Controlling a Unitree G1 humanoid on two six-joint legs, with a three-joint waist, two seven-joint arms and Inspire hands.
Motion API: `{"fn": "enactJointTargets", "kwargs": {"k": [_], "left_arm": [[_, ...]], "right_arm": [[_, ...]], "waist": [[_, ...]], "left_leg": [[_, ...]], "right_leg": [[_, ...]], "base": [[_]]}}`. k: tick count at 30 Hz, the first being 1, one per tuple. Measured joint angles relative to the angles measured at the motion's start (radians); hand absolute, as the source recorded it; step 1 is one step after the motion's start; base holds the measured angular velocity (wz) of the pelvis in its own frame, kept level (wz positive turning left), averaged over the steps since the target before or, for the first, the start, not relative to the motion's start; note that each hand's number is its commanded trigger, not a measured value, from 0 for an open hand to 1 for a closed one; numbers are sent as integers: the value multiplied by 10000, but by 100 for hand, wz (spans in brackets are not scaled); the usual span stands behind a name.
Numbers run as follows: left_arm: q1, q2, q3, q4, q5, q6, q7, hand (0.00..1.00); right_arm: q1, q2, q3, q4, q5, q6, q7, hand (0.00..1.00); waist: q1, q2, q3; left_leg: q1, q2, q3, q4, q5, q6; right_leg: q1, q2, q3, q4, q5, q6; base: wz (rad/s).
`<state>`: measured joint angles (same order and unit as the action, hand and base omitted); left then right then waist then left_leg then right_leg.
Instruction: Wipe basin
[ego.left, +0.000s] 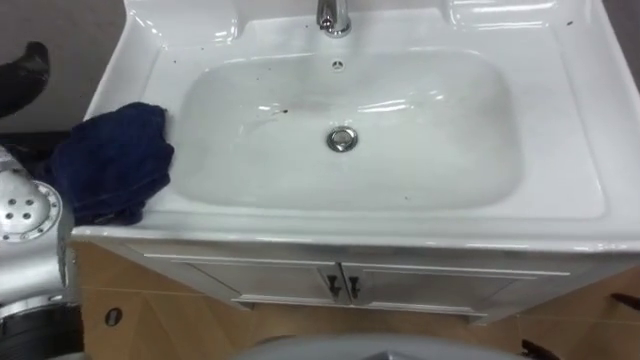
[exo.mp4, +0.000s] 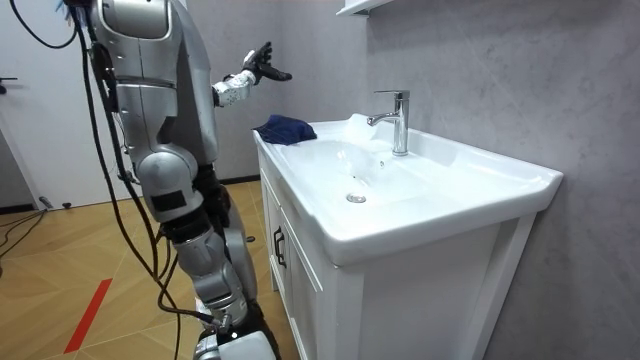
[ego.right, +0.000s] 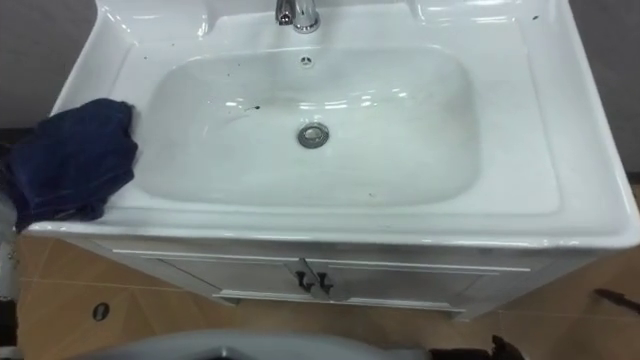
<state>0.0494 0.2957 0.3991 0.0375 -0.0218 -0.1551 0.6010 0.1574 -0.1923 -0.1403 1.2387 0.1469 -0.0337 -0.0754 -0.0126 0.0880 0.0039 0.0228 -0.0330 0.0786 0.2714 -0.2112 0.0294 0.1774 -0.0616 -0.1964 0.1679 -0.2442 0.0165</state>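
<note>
White basin (ego.left: 575, 150) with a few dark specks, dark blue cloth (ego.left: 112, 160) bunched on its left rim, tap (ego.left: 333, 17) at back, left hand (exo.mp4: 259, 68) raised above cloth, fingers spread, holding nothing

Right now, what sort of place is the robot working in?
Probably a bathroom or washroom: a white ceramic basin on a white two-door cabinet, a chrome tap at its back, and a dark blue cloth on its left rim.
</note>
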Motion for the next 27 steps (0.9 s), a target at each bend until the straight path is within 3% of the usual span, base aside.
{"fn": "enactJointTargets", "kwargs": {"k": [3,9,12,14,18,19,23,25,26,27], "left_arm": [[169,0,335,-3,747,-36,414,0],[795,0,906,60,740,-47,936,0],[1290,0,914,674,718,-46,835,0],[1758,-1,955,1022,585,-20,649,0],[1989,-38,1041,1917,512,41,412,0],[2179,-131,1035,2310,522,44,371,0],[2594,-498,402,3833,131,216,232,0],[2579,-571,3,5032,72,247,-68,0],[2629,-710,-180,5394,-111,252,-243,0],[2646,-788,-278,5489,-201,252,-272,0]], "right_arm": [[78,-65,-1,12,-268,9,0,0],[96,-212,108,72,-1151,49,219,0],[213,-438,441,94,-1279,169,673,0],[209,-495,570,159,-1773,365,995,0],[158,-507,789,106,-2651,666,1471,0],[115,-504,825,-15,-2905,768,1632,0],[-105,-516,1459,-373,-3889,876,1964,0],[-286,-542,1724,-379,-4326,907,2099,0],[-284,-534,1831,-418,-4502,906,2167,0],[-266,-536,1866,-426,-4581,910,2226,0]], "waist": [[192,66,-5],[516,124,-2],[767,92,-65],[989,-51,-84],[1313,-318,-78],[1317,-289,-87],[1342,-465,-38],[1353,-473,-50],[1288,-596,-87],[1287,-581,-98]], "left_leg": [[-15,-5,-41,-12,-2,-1],[-76,-32,-144,-17,-2,-1],[-91,-118,-269,-36,1,3],[-104,-134,-339,-15,2,4],[-100,-184,-570,17,1,2],[-103,-185,-578,24,-2,2],[-164,-204,-687,75,-1,4],[-213,-213,-740,156,-10,12],[-325,-272,-860,199,-10,16],[-340,-292,-905,225,-6,19]], "right_leg": [[-14,1,-16,-1,-3,0],[-41,-10,-112,-5,-9,5],[-16,-68,-259,49,-87,28],[1,-75,-329,42,-94,32],[128,-81,-544,-13,-100,40],[134,-83,-554,-9,-115,43],[131,-91,-660,23,-138,39],[138,-90,-694,32,-138,39],[137,-107,-857,18,-144,48],[131,-117,-909,25,-150,55]], "base": [[0],[4],[13],[12],[17],[0],[7],[11],[26],[26]]}}
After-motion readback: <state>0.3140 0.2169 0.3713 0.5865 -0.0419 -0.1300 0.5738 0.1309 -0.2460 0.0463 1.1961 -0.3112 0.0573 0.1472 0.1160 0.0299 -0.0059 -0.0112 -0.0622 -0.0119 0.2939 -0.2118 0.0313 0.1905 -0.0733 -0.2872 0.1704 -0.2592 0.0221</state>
